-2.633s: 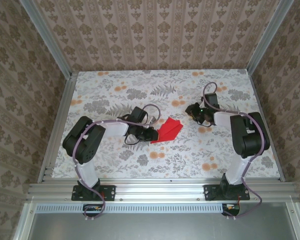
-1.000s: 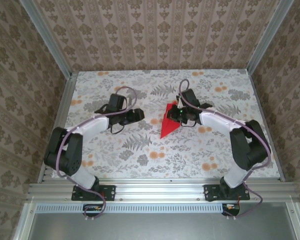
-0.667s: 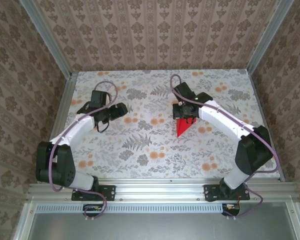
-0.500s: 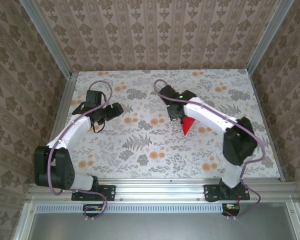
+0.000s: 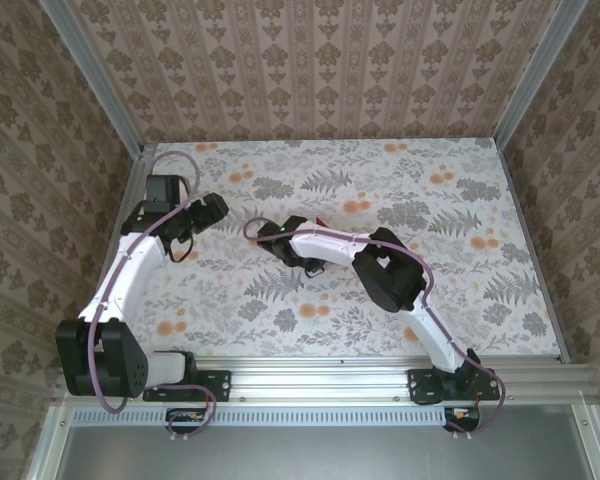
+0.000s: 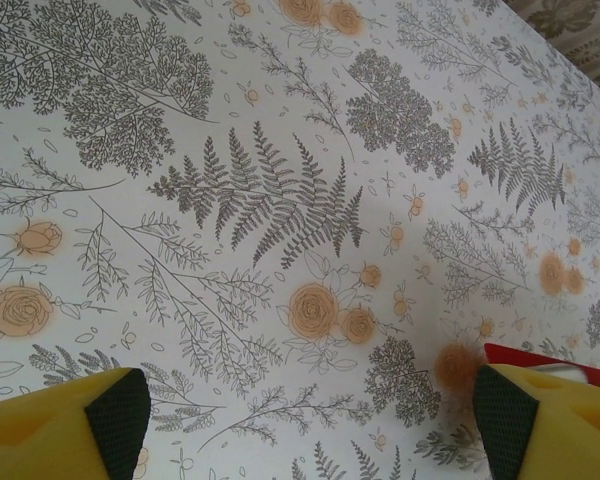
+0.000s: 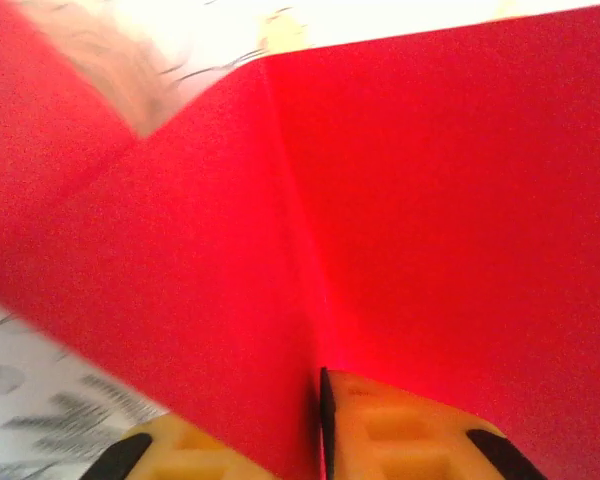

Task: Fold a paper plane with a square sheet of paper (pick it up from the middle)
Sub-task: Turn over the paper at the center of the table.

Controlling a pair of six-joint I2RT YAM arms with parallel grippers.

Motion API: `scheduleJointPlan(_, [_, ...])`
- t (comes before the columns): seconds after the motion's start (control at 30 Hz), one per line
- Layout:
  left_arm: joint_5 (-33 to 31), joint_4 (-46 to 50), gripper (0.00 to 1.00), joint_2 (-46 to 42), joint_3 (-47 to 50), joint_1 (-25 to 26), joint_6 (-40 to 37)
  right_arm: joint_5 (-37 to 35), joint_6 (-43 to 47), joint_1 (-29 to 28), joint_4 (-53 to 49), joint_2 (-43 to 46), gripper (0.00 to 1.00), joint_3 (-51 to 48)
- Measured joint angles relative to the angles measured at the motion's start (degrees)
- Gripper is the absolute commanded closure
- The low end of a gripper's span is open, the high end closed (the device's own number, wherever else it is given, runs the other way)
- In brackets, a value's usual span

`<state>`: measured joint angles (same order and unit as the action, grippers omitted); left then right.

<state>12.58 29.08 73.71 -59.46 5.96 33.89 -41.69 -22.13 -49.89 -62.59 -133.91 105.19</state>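
As the right gripper (image 7: 320,425) swings left, nipping the paper plane (image 7: 430,200) along its crease, the left gripper (image 6: 312,412) sits withdrawn, gaping wide; folding looks finished, placement pending.

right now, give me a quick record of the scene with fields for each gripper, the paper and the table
left gripper: open wide, nothing between its fingers, over the table
right gripper: shut on the paper plane, at its crease
paper plane: bright red, folded, one crease running down to the right gripper
table: floral cover, grey ferns and orange roses
arms: left reached to the far left, right swung across to the middle
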Motion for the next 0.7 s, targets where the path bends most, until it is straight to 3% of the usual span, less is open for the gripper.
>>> scheduleJointPlan(0.33, [0.7, 1.4, 0.12, 0.0, 0.0, -0.5, 0.3, 13.8, -1.9, -1.2, 5.1, 4.6, 0.59, -3.5])
scheduleJointPlan(0.47, [1.0, 1.4, 0.12, -0.1, 0.0, -0.9, 1.0, 24.7, -1.8, -1.6, 11.5, 14.4, 0.53, -10.1])
scheduleJointPlan(0.7, [2.9, 1.0, 0.12, -0.1, 0.7, -1.2, 1.7, 38.8, -2.1, -0.9, 23.6, 31.6, 0.51, -21.1])
